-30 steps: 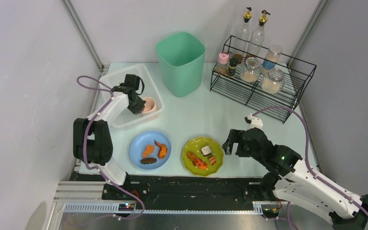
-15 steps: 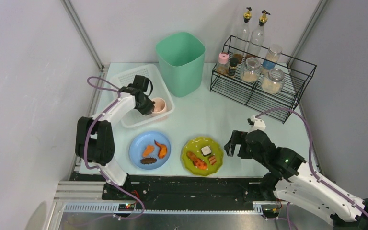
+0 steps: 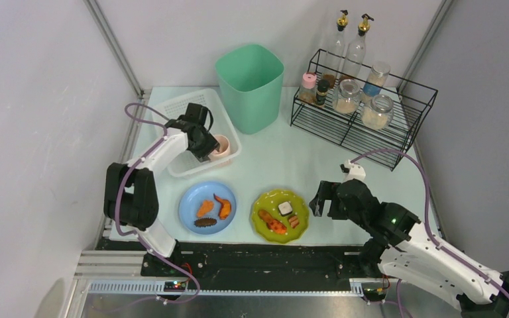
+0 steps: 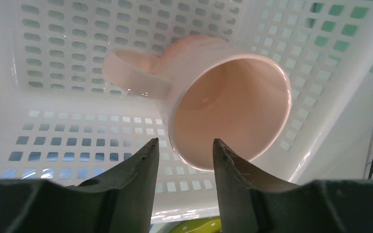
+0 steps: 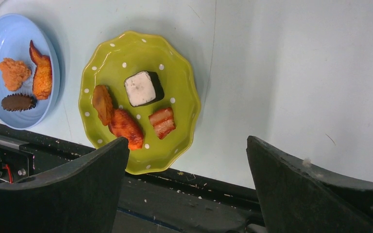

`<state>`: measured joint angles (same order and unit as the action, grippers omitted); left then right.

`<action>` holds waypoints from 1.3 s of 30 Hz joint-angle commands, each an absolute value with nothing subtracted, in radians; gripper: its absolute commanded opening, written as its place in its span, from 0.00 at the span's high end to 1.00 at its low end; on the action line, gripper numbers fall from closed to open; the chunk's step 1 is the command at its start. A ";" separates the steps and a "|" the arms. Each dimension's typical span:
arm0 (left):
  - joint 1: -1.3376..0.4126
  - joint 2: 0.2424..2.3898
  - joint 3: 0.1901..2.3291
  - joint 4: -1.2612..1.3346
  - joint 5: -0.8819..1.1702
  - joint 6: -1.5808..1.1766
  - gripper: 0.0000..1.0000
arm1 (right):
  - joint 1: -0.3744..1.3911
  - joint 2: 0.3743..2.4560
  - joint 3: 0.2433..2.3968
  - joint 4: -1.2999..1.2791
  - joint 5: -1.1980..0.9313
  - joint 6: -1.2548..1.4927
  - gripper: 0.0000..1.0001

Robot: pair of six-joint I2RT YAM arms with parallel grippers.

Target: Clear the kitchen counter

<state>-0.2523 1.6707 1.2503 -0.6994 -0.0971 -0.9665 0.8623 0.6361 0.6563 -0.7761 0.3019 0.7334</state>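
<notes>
Though face-up, kitchen counter (image 3: pixel 272 159) lengthwise left to right

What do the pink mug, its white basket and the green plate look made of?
Pink mug: smooth with a soft sheen, plastic or glazed ceramic, hard to say. White basket: moulded plastic, going by its glossy, evenly perforated walls. Green plate: glossy, scalloped rim, white dots; ceramic or melamine, unclear.

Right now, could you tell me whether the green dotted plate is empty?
No, the green dotted plate holds four pieces of food, among them a white-topped block.
</notes>
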 commanded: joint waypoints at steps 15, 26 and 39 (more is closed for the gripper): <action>-0.254 1.329 1.307 -0.701 0.043 -0.601 0.08 | 0.777 0.700 0.658 -0.676 0.231 0.679 0.01; -0.251 1.041 1.120 -0.700 0.077 -0.469 0.00 | 0.664 0.804 0.557 -0.574 0.033 0.709 0.05; -0.252 0.741 0.842 -0.655 0.157 -0.402 0.00 | 0.662 0.817 0.388 -0.407 -0.040 0.854 0.21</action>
